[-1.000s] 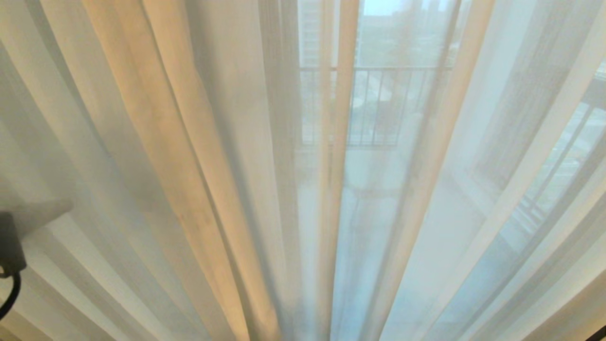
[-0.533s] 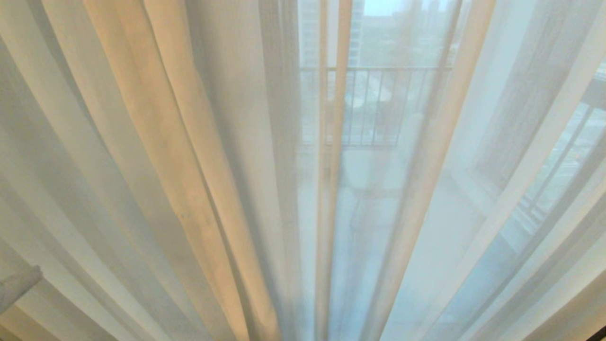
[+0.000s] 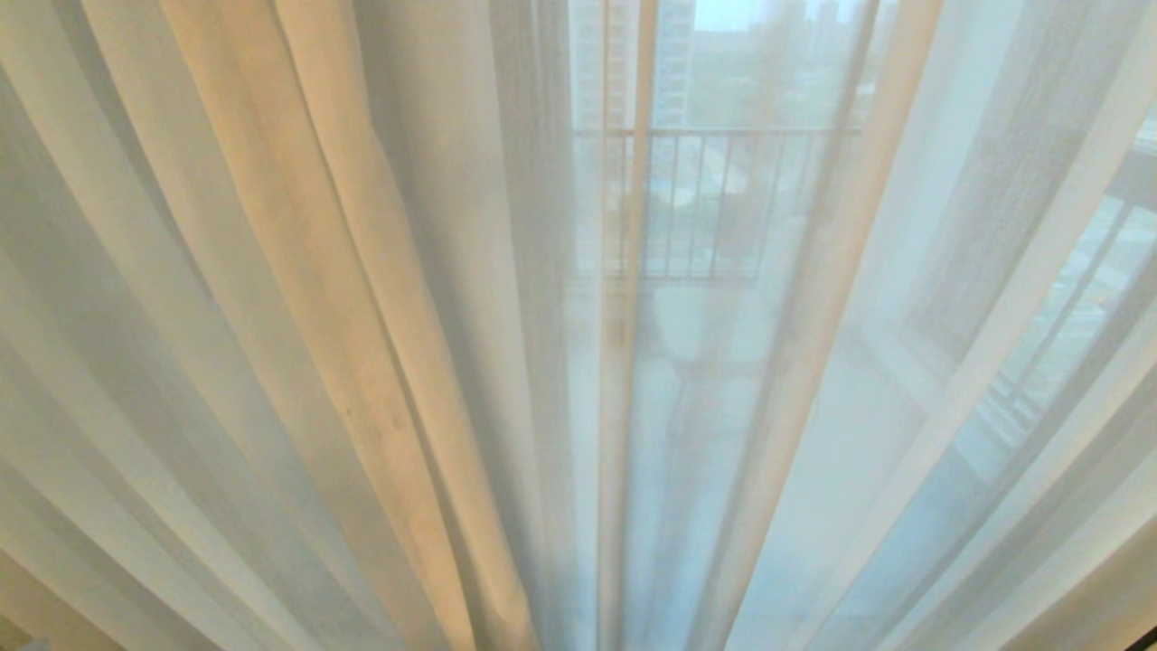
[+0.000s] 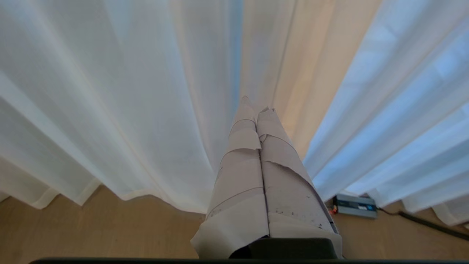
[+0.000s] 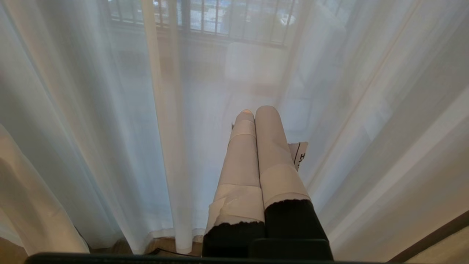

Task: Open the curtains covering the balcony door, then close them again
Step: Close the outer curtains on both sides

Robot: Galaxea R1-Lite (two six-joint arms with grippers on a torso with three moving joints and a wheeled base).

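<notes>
Head view: floor-length pleated curtains [image 3: 380, 362], a cream opaque layer on the left and thin white sheer over the glass balcony door [image 3: 714, 208], hang drawn across it; no arm in sight. Left wrist view: tape-wrapped left gripper [image 4: 256, 106], jaws pressed together and empty, points at the cream folds above the wooden floor [image 4: 91, 231]. Right wrist view: right gripper [image 5: 254, 112] likewise closed on nothing, facing the sheer; the fabric looks light, soft and slippery, best pinched at a bunched vertical edge.

the curtains [image 3: 298, 271] are showing cream folds beside see-through white sheer, the wooden floor [image 4: 91, 227] is looking tan, and a grey box [image 4: 354, 206] is lying there.
</notes>
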